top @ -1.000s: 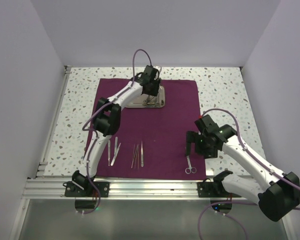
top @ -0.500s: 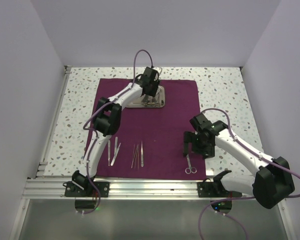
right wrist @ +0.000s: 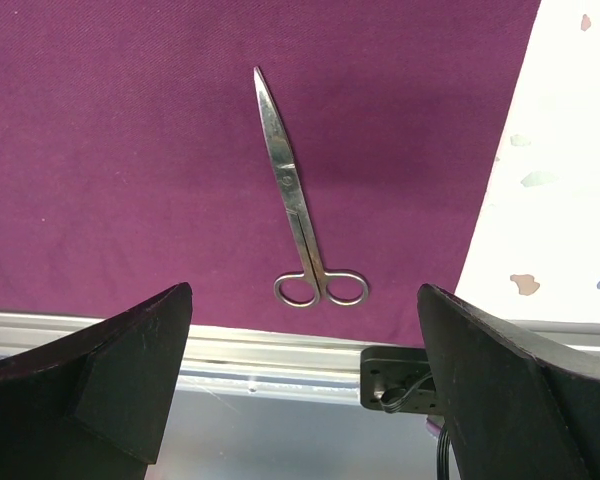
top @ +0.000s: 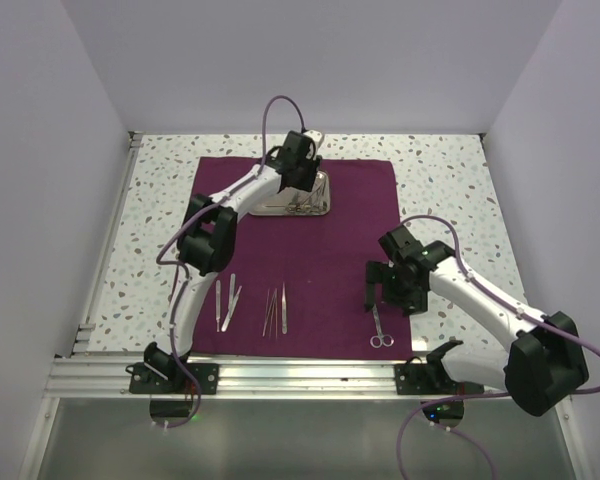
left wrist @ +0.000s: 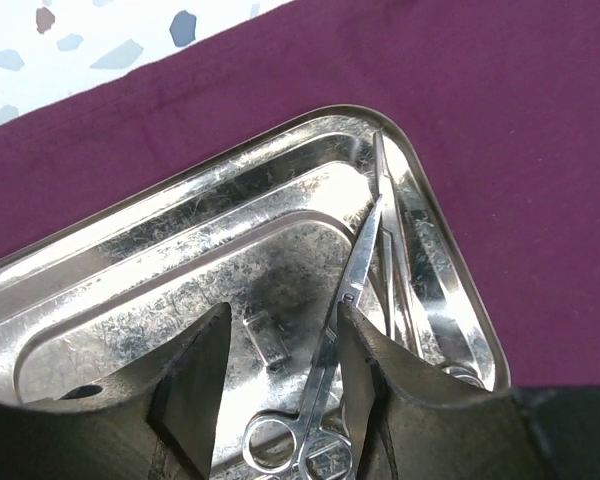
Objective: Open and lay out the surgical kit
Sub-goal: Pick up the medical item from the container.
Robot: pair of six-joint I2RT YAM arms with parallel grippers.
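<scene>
- Nearest: scissors (right wrist: 298,215) lie flat on the cloth wrap (top: 340,235) by its front right corner. Rings face the arms, blades are shut and point away.
- Right gripper (right wrist: 305,292) hangs directly over them, fingers spread wide, nothing held. The wrist is pitched down and the forearm comes in low from the right.
- Handling, my read: thin, stiff, light polished steel, so slippery. Flat on soft cloth, it gives the pads little to bite on. Best pinch is across the shanks just ahead of the rings, near the pivot, not at the tips.
- Mid cloth: tweezers (top: 276,310) sit in a tight row, with three more (top: 225,303) tools to their left. All lie lengthways, well apart from the scissors.
- The cloth is open and flat. It's soft, so I'd expect it to bunch if a finger drags on it.
- Far: the steel tray (left wrist: 160,250) sits on the cloth near its far edge, left of centre.
- Left gripper (left wrist: 283,325) is down inside the tray, arm stretched far forward, wrist tipped steeply down. Fingers are part-way apart, not clamped.
- A ring-handled instrument (left wrist: 352,285) lies in that gap, close to one finger. Can't tell if it's touching.
- A second thin tool (left wrist: 388,215) lies along the tray's side wall, just beside it.
- The tray floor is hard and slick, so the tool will likely skate. I'd close across the shank just above the rings.
</scene>
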